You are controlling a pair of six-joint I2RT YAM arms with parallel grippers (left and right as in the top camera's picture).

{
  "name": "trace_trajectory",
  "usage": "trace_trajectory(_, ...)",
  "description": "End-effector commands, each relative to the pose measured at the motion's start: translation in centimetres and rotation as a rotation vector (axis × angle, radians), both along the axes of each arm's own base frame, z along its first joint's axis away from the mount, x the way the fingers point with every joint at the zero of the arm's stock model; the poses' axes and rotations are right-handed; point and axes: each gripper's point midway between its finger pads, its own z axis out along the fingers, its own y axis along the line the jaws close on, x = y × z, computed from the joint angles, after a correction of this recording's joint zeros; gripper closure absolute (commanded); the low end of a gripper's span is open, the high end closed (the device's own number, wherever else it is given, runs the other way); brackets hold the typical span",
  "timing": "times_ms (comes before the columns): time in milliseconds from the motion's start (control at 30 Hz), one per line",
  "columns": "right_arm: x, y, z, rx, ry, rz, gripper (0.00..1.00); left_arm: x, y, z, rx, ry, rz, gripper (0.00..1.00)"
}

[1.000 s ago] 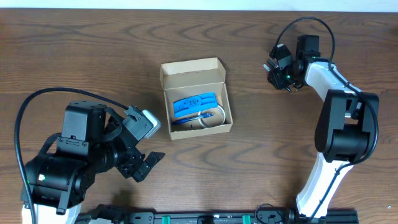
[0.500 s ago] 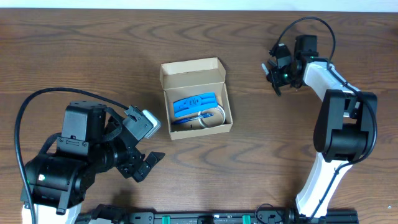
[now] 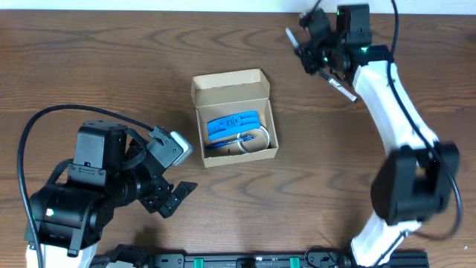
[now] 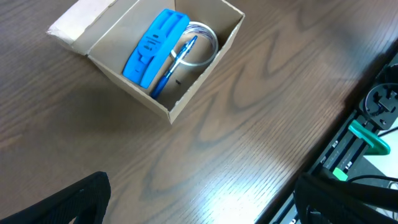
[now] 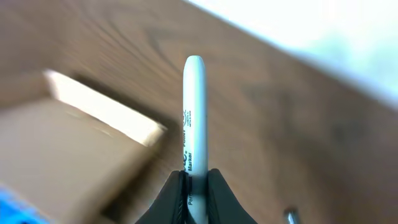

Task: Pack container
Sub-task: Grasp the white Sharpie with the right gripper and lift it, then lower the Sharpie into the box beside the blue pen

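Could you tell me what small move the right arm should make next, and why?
Probably carry the marker over to the open container: the right gripper is shut on it, well off to the container's side.

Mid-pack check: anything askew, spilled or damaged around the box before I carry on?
Nothing stands out. The container sits flat with its flap open, and the blue packet, blue pen and white coil all lie inside it. The right gripper is shut on a marker, held straight.
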Motion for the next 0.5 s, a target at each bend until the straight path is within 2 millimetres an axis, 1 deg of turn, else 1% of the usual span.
trace_trajectory(0, -2.8, 4.0, 4.0, -0.06, -0.112, 0.186, 0.95, 0.1, -0.1, 1.0, -0.012, -0.032, -0.015, 0.05)
trace_trajectory(67, -4.6, 5.7, 4.0, -0.105, -0.116, 0.276, 0.98, 0.1, -0.1, 1.0, -0.012, -0.032, -0.015, 0.05)
trace_trajectory(100, -5.6, 6.5, 3.5, -0.13, -0.104, 0.325, 0.99, 0.1, -0.1, 1.0, -0.012, -0.032, -0.015, 0.05)
trace_trajectory(200, -8.6, 8.1, 1.4, -0.195, -0.031, 0.454, 0.99, 0.1, -0.1, 1.0, -0.012, -0.032, -0.015, 0.05)
trace_trajectory(300, -12.0, 9.4, -0.9, -0.273, 0.036, 0.621, 0.99, 0.1, -0.1, 1.0, -0.012, -0.032, -0.015, 0.05)
trace_trajectory(367, -13.5, 10.1, -2.1, -0.313, 0.05, 0.719, 0.99, 0.1, -0.1, 1.0, -0.012, -0.032, -0.015, 0.05)
trace_trajectory(467, -15.2, 11.4, -3.4, -0.345, 0.068, 0.824, 0.99, 0.1, -0.1, 1.0, -0.012, -0.032, -0.015, 0.05)
